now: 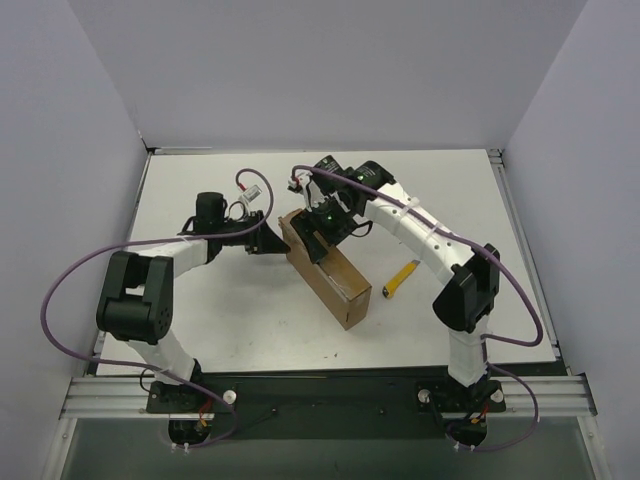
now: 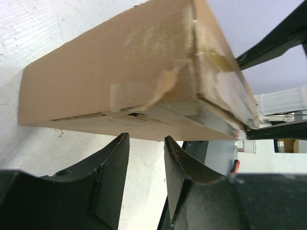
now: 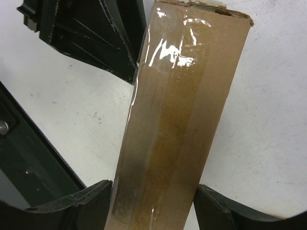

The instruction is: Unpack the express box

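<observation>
Left arm: I see it stretched from its base at the near left across the white table top (image 1: 200,320) toward the middle
Left gripper (image 1: 268,238): it points at the far left end of the box; on its wrist view (image 2: 146,139) the two black fingers (image 2: 112,182) stand partly apart with only bare table showing in the gap, so I read it as holding nothing, its tips just short of the box's lower edge
Where the task's thing is: the flat brown corrugated cardboard express box (image 1: 335,280) sits in the middle of the table, between the two grippers, running on a slant from far left to near right; it appears to stand on one long narrow side
Box, left wrist view: a broad plain face (image 2: 120,72) with a torn, peeling patch of tape at the corner
Box, right wrist view: the narrow upper face (image 3: 182,120) carries a strip of glossy clear tape (image 3: 175,52) along its length
Right gripper (image 1: 322,232): it sits over the far end of the box; on its own camera (image 3: 155,187) one finger (image 3: 91,206) lies close against each long side, and I cannot tell whether they are pressing it yet
Right of the box: a small yellow-handled tool (image 1: 399,279) lies flat on the table, near the box's near end but apart from it
</observation>
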Tool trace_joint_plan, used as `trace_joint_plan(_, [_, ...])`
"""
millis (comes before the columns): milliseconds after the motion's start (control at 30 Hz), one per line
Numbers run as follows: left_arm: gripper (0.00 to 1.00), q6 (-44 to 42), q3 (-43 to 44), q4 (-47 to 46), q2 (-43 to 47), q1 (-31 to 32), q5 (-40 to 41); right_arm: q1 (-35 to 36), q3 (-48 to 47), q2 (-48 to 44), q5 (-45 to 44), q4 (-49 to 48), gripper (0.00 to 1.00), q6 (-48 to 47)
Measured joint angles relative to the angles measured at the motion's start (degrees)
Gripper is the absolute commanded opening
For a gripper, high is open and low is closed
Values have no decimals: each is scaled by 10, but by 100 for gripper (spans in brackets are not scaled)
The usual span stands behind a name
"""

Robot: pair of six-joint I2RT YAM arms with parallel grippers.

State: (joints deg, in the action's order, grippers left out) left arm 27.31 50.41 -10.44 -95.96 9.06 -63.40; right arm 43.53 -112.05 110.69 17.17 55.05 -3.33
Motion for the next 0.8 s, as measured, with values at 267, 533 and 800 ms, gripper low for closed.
trace_joint_plan(267, [45, -45, 35, 52, -52, 4, 13, -52, 7, 0, 90, 2, 63, 17])
trace_joint_plan(533, [45, -75, 57, 83, -81, 6, 21, -115, 33, 0, 208, 0, 58, 53])
trace_joint_plan(800, [45, -85, 66, 101, -100, 7, 27, -112, 27, -3, 179, -3, 100, 62])
